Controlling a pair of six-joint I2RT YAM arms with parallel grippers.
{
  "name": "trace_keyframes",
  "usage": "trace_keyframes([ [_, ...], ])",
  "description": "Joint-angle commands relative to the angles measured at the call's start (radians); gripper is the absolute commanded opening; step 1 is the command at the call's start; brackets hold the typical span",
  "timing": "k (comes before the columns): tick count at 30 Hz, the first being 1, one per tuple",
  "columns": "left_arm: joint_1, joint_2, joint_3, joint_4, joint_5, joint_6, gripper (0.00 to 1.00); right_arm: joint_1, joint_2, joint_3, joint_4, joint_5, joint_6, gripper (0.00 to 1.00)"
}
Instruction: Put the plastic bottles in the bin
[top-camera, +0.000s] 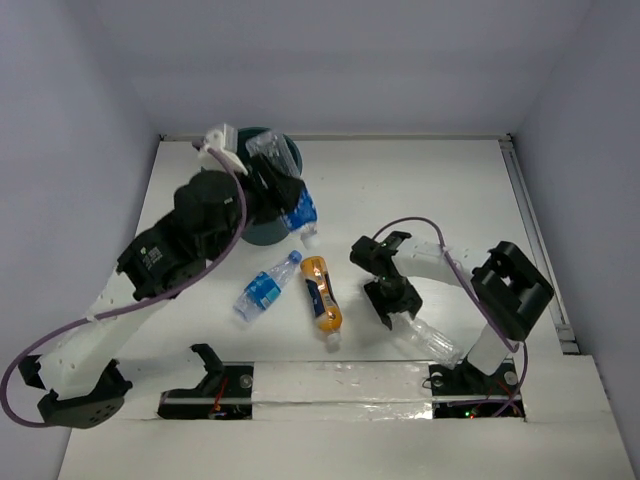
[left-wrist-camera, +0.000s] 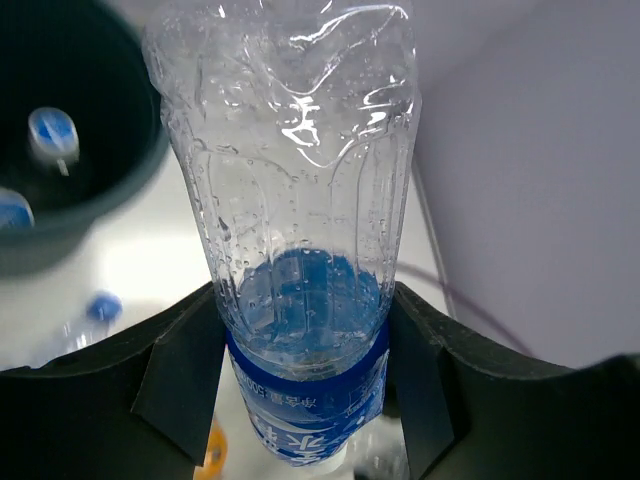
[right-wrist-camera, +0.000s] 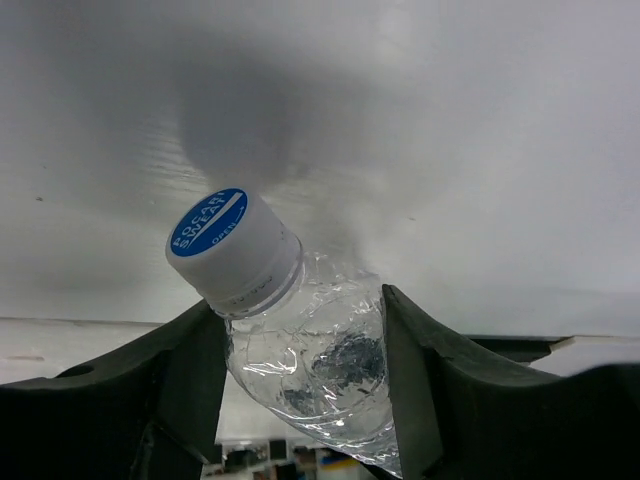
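Observation:
My left gripper (top-camera: 284, 196) is shut on a clear bottle with a blue label (top-camera: 301, 214). It holds the bottle at the right rim of the dark teal bin (top-camera: 262, 233), cap pointing down and to the right. In the left wrist view the bottle (left-wrist-camera: 300, 200) sits between my fingers (left-wrist-camera: 180, 380), and the bin (left-wrist-camera: 120, 175) at upper left has bottles inside (left-wrist-camera: 52, 135). My right gripper (top-camera: 397, 304) is shut on a clear unlabelled bottle (top-camera: 436, 343), whose white cap (right-wrist-camera: 232, 250) shows in the right wrist view. Another blue-labelled bottle (top-camera: 264, 288) and an orange bottle (top-camera: 322, 293) lie on the table.
Both loose bottles lie in the middle of the white table between the arms. Black mounts and the arm bases line the near edge (top-camera: 330, 385). White walls close in the back and both sides.

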Motion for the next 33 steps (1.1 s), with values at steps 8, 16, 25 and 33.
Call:
trace_keyframes([
  [8, 0.404, 0.300, 0.438, 0.114, -0.104, 0.308, 0.36, 0.006, -0.317, 0.324, -0.075, 0.089, 0.118, 0.46],
  [16, 0.558, 0.441, 0.298, 0.380, -0.275, 0.466, 0.37, 0.006, -0.493, 0.536, 0.266, -0.088, 0.231, 0.46],
  [25, 0.547, 0.410, 0.010, 0.657, -0.312, 0.578, 0.71, 0.006, -0.290, 0.800, 0.623, -0.057, 0.313, 0.48],
  [33, 0.547, 0.261, 0.025, 0.492, -0.154, 0.413, 0.99, -0.017, -0.058, 0.995, 0.865, 0.036, 0.388, 0.48],
])
